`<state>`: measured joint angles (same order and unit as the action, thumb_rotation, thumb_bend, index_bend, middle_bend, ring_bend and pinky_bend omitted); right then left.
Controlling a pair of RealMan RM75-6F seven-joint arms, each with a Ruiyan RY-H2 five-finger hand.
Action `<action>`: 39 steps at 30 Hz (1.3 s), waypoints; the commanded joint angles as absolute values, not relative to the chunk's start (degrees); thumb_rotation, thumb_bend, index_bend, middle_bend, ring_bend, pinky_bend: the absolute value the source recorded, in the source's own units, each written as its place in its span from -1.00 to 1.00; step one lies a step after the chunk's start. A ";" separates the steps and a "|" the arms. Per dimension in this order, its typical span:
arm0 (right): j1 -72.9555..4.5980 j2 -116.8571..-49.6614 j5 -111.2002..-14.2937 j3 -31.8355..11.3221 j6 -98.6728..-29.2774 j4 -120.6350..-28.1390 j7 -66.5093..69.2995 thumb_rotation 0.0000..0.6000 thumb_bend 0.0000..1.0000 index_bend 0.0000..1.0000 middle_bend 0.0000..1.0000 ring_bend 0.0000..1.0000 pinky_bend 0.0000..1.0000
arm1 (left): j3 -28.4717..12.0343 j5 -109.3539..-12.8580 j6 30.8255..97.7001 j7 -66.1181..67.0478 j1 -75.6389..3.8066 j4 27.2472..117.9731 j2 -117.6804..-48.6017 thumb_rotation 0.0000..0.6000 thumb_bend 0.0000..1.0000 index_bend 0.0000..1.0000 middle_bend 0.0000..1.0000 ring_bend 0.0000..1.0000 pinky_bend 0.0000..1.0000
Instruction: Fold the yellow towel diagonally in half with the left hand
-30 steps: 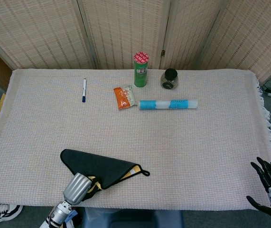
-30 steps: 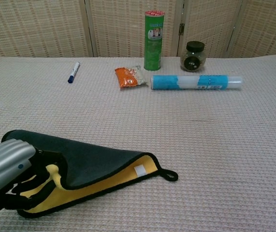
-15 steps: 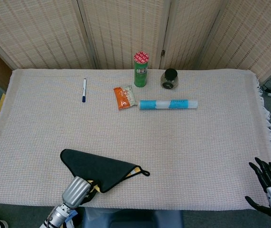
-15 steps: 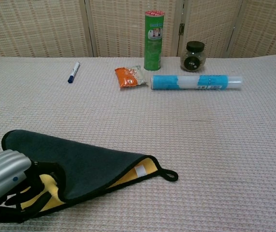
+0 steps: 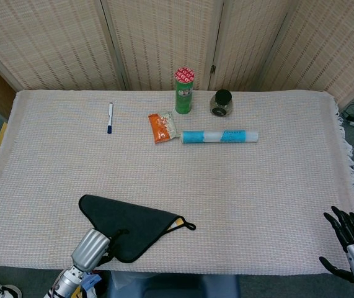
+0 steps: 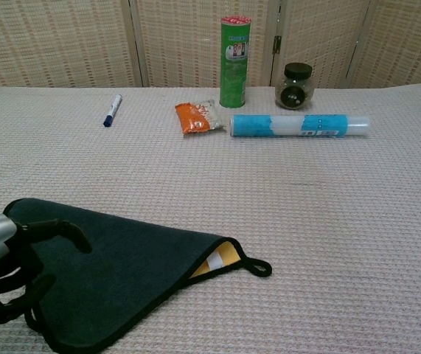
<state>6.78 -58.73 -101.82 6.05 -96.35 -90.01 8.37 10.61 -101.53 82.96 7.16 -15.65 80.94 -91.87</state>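
The towel (image 5: 130,225) lies near the table's front edge, folded into a triangle with its dark side up. Only a sliver of yellow (image 6: 221,256) shows at its right corner, beside the hanging loop (image 6: 258,267). My left hand (image 6: 20,271) hovers at the towel's left end, black fingers apart and nothing between them. In the head view this left hand (image 5: 105,247) is mostly hidden behind its silver wrist. My right hand (image 5: 352,231) hangs beyond the table's right front corner, fingers spread and empty, far from the towel.
Across the back of the table stand a green can (image 5: 184,90) and a dark-lidded jar (image 5: 221,103). In front of them lie an orange packet (image 5: 162,126) and a blue tube (image 5: 220,136). A pen (image 5: 110,118) lies at the back left.
My left hand has let go of the towel's corner and drawn back to the front left. The upper layer has dropped flat, covering nearly all the yellow.
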 commanded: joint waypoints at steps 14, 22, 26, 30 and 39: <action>6.24 -58.71 -102.22 6.25 -95.77 -90.09 8.15 1.00 -0.51 -1.00 -1.00 -1.00 -1.00 | 12.41 -98.89 80.98 7.54 -12.45 87.21 -86.01 1.00 0.16 -0.18 1.00 1.00 1.00; 6.19 -58.77 -102.65 6.44 -95.92 -89.99 8.02 1.00 -0.51 -1.00 -1.00 -1.00 -1.00 | 12.36 -96.11 76.20 11.82 -12.39 89.13 -84.88 1.00 0.23 -0.36 1.00 1.00 1.00; 6.17 -58.77 -102.42 6.34 -95.97 -89.98 8.10 1.00 -0.52 -1.00 -1.00 -1.00 -1.00 | 11.84 -94.72 74.93 13.21 -12.25 89.54 -84.44 1.00 0.23 -0.42 1.00 1.00 1.00; 5.88 -58.78 -102.40 6.46 -95.30 -90.10 7.91 1.00 -0.51 -1.00 -1.00 -1.00 -1.00 | 10.34 -92.99 73.98 13.97 -12.55 89.42 -83.84 1.00 0.24 -0.45 1.00 1.00 1.00; 5.63 -58.87 -102.13 6.38 -95.01 -90.13 8.06 1.00 -0.52 -1.00 -1.00 -1.00 -1.00 | 10.54 -90.44 69.02 15.43 -13.28 88.55 -83.69 1.00 0.23 -0.46 1.00 1.00 1.00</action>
<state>5.64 -58.86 -102.13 6.37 -95.02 -90.13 8.07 10.39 -90.77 69.40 15.13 -13.21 89.01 -83.40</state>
